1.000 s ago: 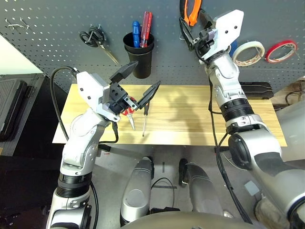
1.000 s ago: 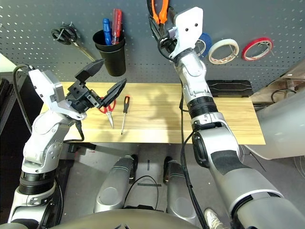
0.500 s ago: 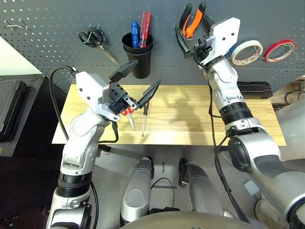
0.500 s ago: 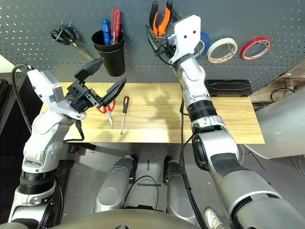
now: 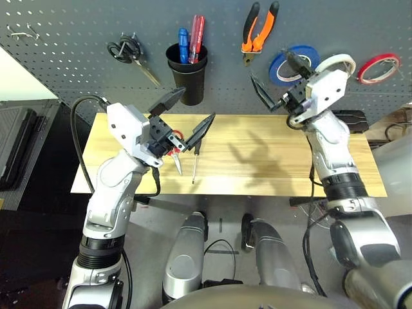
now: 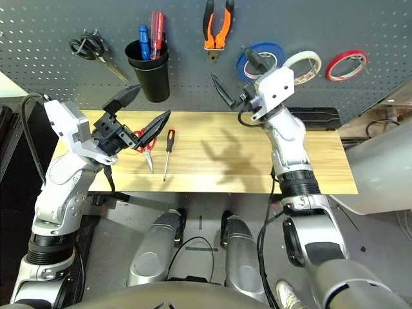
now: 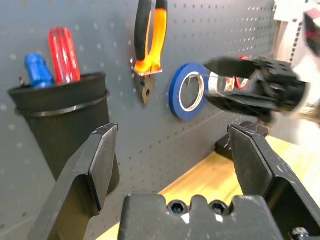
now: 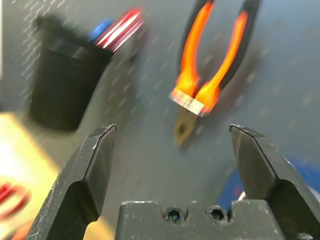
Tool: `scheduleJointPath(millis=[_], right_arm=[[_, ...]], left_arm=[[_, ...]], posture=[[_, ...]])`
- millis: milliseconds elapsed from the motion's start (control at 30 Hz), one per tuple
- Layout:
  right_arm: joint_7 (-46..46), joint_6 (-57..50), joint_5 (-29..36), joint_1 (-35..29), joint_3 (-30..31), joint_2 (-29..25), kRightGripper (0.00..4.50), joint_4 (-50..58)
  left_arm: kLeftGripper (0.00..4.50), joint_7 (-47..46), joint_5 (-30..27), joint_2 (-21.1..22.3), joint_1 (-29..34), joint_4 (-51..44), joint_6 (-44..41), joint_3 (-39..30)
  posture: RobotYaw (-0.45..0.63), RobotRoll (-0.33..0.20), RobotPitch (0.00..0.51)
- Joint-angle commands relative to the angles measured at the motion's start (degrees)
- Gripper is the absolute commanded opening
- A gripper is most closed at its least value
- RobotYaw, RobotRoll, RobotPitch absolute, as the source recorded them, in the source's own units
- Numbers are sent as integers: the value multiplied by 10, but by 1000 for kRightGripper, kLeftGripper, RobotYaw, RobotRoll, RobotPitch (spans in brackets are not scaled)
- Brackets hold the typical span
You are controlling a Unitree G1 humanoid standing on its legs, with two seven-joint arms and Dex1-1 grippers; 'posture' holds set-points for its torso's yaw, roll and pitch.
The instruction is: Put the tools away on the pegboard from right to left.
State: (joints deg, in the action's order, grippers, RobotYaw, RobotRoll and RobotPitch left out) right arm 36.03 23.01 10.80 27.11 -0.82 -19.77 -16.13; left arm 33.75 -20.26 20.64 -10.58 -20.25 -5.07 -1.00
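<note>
The orange-and-black-handled pliers (image 5: 259, 29) hang nose down on the pegboard (image 5: 77, 58). My right gripper (image 5: 270, 67) is open and empty below and to the right of them, off the board. The white tape roll (image 6: 302, 64) hangs on the board behind that wrist. On the table lie the slim screwdriver (image 5: 196, 161) and the red-handled scissors (image 6: 145, 147). My left gripper (image 5: 193, 112) hovers open well above the scissors and the screwdriver, holding nothing. The right wrist view faces the pliers (image 8: 210, 65) between its spread fingers.
A black cup (image 5: 187, 71) on the board holds a blue and a red screwdriver. Black-handled scissors (image 5: 129, 51) hang left of it. Blue tape (image 5: 290, 64) and red tape (image 5: 378, 67) hang on the right. A black case (image 5: 351, 121) lies at the wooden table's (image 5: 257, 161) back right.
My right gripper has opened and let go of the pliers, which now hang on the board. That arm has drawn back down and to the right. The left arm has barely moved.
</note>
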Motion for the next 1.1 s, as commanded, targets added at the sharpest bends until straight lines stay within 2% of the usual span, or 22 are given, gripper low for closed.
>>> scheduleJointPath(millis=[33, 300, 433, 800, 1100], right_arm=[[45, -46, 12, -45, 16, -28, 4492, 44], [132, -133, -7, -110, 50, -105, 4492, 46], [166, -152, -30, -124, 74, -132, 4492, 32], [181, -177, -79, -117, 107, -136, 4492, -11], [165, -173, -118, -102, 131, -113, 4492, -39]], left_arm=[[4500, -2, 23, -3, 13, 24, 10, 15], [4500, -38, 115, 1, 22, 75, -35, 78], [4500, -74, 152, -16, 8, 109, -72, 99], [4500, -126, 204, -60, -22, 185, -140, 127], [4500, -160, 212, -113, -94, 303, -230, 124]], posture=[[320, 0, 250], [308, 0, 249], [309, 0, 248], [306, 0, 245], [297, 0, 246]])
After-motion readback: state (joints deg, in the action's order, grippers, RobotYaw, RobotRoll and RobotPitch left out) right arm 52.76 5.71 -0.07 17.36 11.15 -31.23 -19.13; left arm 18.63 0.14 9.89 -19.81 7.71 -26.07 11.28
